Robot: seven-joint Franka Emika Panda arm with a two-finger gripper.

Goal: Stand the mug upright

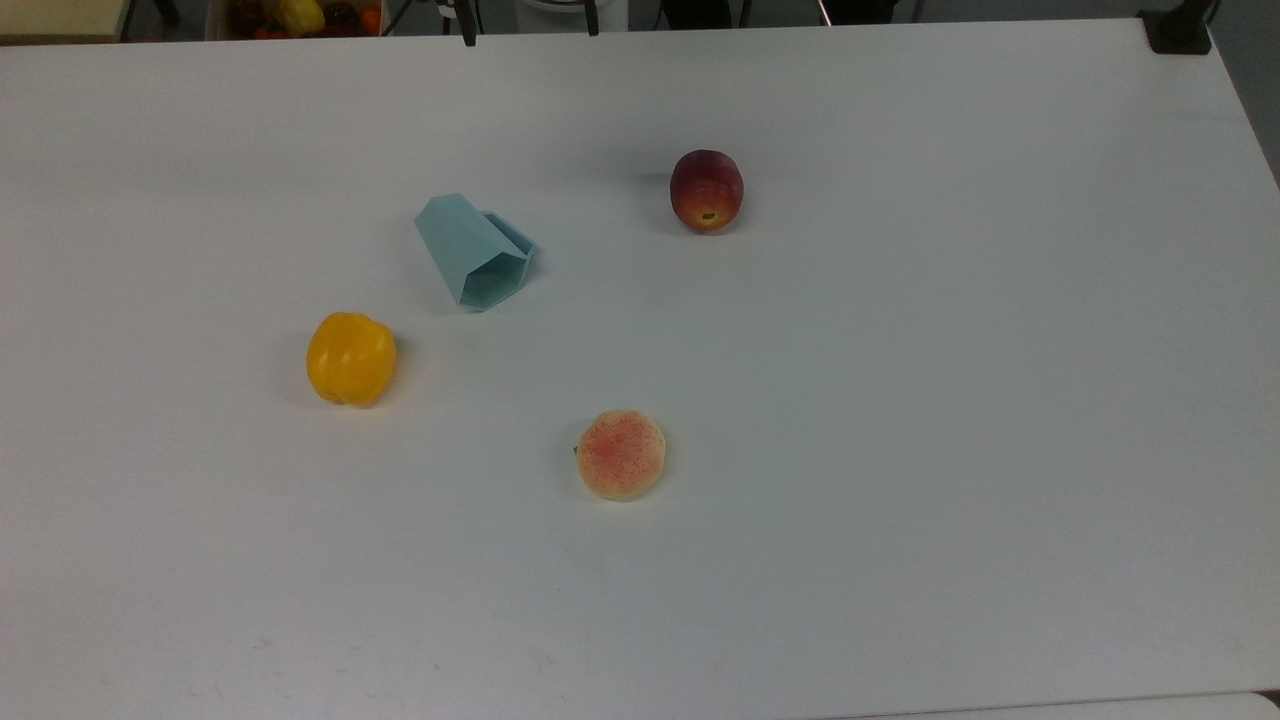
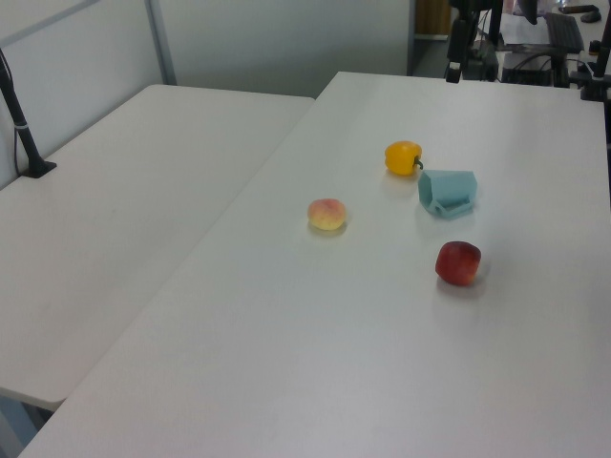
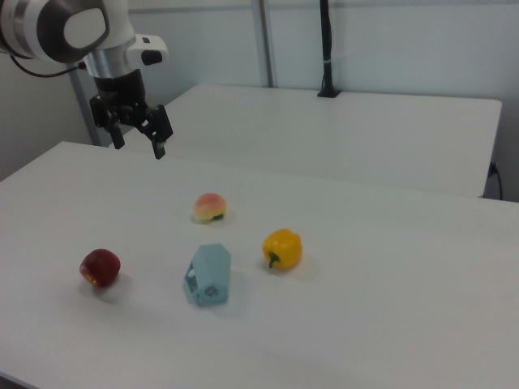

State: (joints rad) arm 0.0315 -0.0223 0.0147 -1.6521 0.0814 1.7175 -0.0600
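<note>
Lying on its side: the pale blue faceted mug (image 1: 474, 251) (image 2: 447, 192) (image 3: 208, 274) rests on the white table (image 1: 900, 400) (image 2: 382, 363) (image 3: 389, 308), with its hexagonal opening facing the top view's lower right and its angular handle on the top view's right side.
Gripper: the black two-finger gripper (image 3: 138, 138) hangs in the air, well apart from the mug, up and to the right view's left of it; its fingers are spread and hold nothing.
Arm: the white arm (image 3: 73, 28) enters at the right view's upper left corner, above the gripper.
Surface: plain white tabletop; a second white table (image 2: 115, 219) (image 3: 340, 130) stands alongside it, each with a black pole (image 2: 21, 119) (image 3: 326, 49) at its far side.
Room: pale partition walls (image 3: 389, 40) behind the second table.
Yellow bell pepper (image 1: 351, 359) (image 2: 403, 157) (image 3: 282, 249): near the mug, to the top view's lower left of it, not touching.
Red apple (image 1: 706, 190) (image 2: 458, 263) (image 3: 100, 267): to the top view's right of the mug, apart from it.
Peach (image 1: 621, 454) (image 2: 326, 215) (image 3: 209, 207): below the mug in the top view, apart; in the right view it lies between the mug and the gripper.
Crate of fruit (image 1: 300, 17): beyond the table's far edge, up and to the top view's left of the mug.
</note>
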